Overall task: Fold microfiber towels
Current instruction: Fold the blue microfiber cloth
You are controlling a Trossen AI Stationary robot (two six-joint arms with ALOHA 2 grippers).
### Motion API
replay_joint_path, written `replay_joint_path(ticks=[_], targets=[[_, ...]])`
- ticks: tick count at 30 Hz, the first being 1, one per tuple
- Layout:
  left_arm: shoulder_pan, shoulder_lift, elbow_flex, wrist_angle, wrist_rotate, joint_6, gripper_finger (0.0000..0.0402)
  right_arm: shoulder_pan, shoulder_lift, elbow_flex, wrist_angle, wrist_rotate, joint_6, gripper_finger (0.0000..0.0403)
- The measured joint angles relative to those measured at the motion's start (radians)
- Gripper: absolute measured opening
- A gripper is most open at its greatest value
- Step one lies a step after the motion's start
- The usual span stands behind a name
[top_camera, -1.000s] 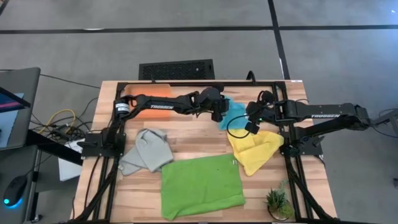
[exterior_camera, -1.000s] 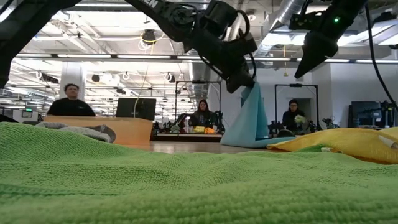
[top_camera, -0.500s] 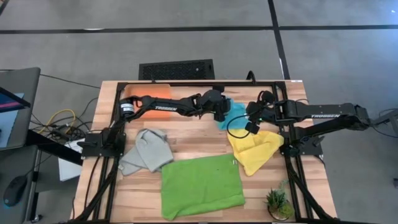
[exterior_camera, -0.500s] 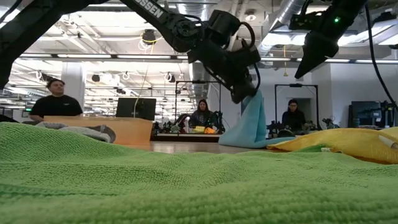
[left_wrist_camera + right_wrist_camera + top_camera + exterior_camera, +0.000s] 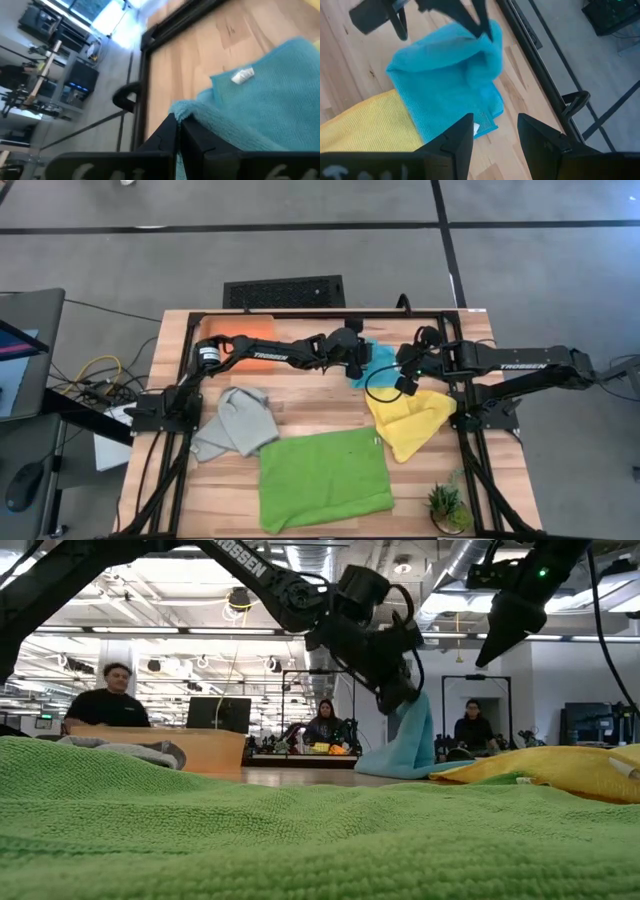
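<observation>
Blue towel [image 5: 375,362], beside the yellow towel [image 5: 410,420]: left gripper [image 5: 397,700], arm stretched across, pinches its raised corner; right gripper [image 5: 495,135] hovers above, fingers apart, empty.

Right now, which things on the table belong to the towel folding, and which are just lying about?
Job:
turquoise towel, pinched and lifted by the left gripper
yellow towel
lime green towel
grey towel
orange bin
right gripper, open, above

Lying about:
potted plant
</observation>
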Motion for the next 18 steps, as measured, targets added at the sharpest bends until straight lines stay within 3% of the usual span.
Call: replay_joint_path(ticks=[7,12,18], targets=[[-0.025,0.000,0.000,-0.028,0.013,-0.001,0.0000,0.000,0.000,0.000,-0.005,0.000,0.000,0.0177],[-0.028,0.006,0.000,-0.041,0.137,-0.019,0.0000,0.000,0.000,0.000,-0.005,0.000,0.000,0.0177],[-0.028,0.007,0.000,-0.035,0.141,-0.029,0.0000,0.000,0.000,0.000,-0.005,0.000,0.000,0.0177]])
